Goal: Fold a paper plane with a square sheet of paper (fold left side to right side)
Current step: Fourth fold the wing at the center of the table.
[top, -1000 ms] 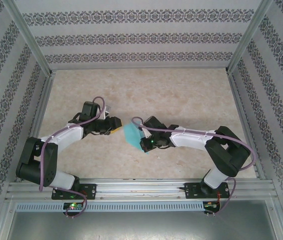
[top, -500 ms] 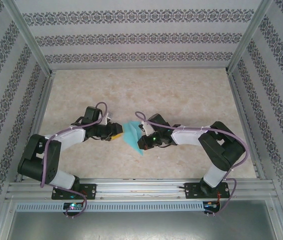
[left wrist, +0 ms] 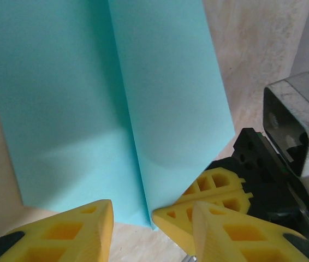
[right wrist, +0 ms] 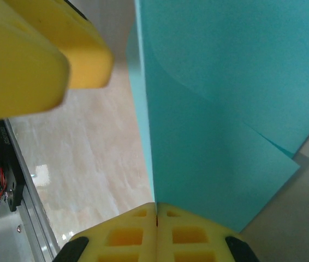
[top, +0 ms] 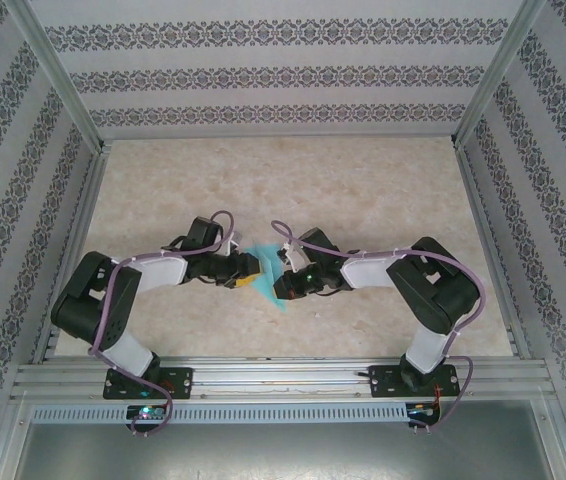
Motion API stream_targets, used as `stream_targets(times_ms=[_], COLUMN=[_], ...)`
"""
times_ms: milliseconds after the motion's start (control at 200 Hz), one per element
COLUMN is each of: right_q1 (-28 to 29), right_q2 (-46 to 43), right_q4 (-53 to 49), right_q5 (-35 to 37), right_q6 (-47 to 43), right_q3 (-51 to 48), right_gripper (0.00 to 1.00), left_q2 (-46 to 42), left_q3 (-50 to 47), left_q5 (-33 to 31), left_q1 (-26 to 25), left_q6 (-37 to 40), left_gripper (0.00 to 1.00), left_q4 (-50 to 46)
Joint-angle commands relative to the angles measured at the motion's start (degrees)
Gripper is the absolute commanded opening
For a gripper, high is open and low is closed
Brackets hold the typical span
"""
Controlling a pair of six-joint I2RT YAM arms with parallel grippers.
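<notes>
Right gripper pressed together, pinched folded paper at its edge; paper looked lifted off surface, mid-surface between arms. Left gripper half spread, paper's lower corner sat in its gap, no finger contact that I could see. Risks:
- single thin pinch, so bump from left finger could swing paper or pull it out
- left closing off crease would add stray fold or crumple layers
- grippers sat very close, so finger clash was likely on any careless approach

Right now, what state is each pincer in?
Left pincer: open, holding nothing.
Right pincer: closed, pinching the folded turquoise paper.
</notes>
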Motion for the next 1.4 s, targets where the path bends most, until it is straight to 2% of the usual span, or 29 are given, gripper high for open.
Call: stream_targets(times_ms=[0,420,769,1094,1399], right_q1=[-0.42,-0.58,-0.99,-1.27,-3.8], right_q2=[0.79,1.67,2.78,0.51,-4.55], right_q4=[1.78,2.4,2.88,3.27,2.35], right_q5=[-1.95,-2.37,-2.61,-2.63,-1.68], right_q6=[0.65,1.19,1.55,2.28,3.19], right_q3=[-0.66,-0.97,-0.7,-1.22,-2.47], right_gripper=[0.0,0.0,0.0,0.16,0.4], left_q2=[1.77,7.12,10.89,12.72,12.56], left_q3=[2.57,7.51,11.53,12.04,11.98], left_q5=[-1.54,-4.36,-8.49,-10.53,-10.89], left_q1=[-0.92,-1.4,-1.58,-1.59,-1.61], left_q6=[-0.44,1.47,4.37,4.56,4.35], left_gripper=[0.42,0.42,0.42,0.41,0.41], left_q4=[1.92,-2.56,-11.23,-12.29,-12.02])
